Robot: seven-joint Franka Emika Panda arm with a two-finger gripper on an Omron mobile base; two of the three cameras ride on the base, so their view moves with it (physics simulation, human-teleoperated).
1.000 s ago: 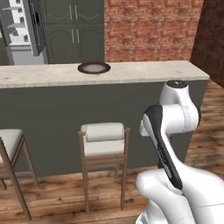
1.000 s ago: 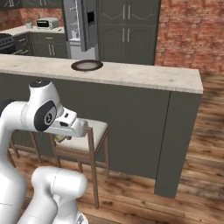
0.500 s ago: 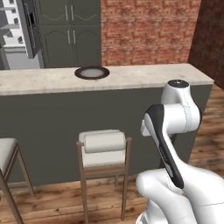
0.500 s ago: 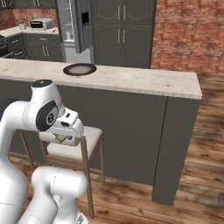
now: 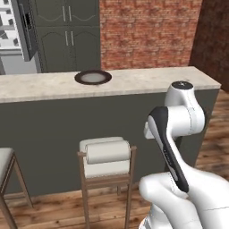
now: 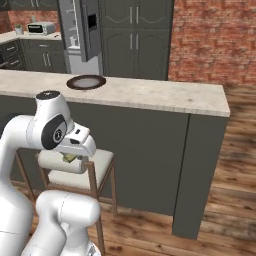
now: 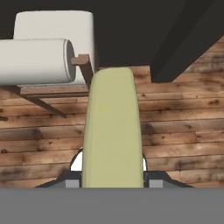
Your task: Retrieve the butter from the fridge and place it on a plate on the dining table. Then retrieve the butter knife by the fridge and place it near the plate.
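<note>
My gripper (image 7: pixel 113 175) is shut on the butter (image 7: pixel 111 127), a pale yellow-green block that stands up between the fingers in the hand view. In the right base view the butter (image 6: pixel 68 158) peeks out under the hand, held low in front of the dining table's dark front. The plate (image 5: pixel 93 77), brown-rimmed with a grey centre, lies on the dining table (image 5: pixel 147 80) toward its left; from the other side the plate (image 6: pixel 86 82) sits on the beige top (image 6: pixel 165 97). Behind the table the fridge (image 5: pixel 26 31) (image 6: pixel 82 27) stands with its door open. The butter knife is out of view.
A white-cushioned wooden stool (image 5: pixel 106 154) (image 6: pixel 75 167) stands against the table's front, right by my hand, and a second stool (image 5: pixel 6 165) shows at the left edge. Wooden floor (image 6: pixel 220 200) runs past the table's right end. Dark cabinets (image 5: pixel 67 31) and a brick wall (image 5: pixel 147 31) lie behind.
The whole picture has shifted a little as the base drives: table and stool now sit slightly lower and larger. The arm keeps its pose, still gripping the butter.
</note>
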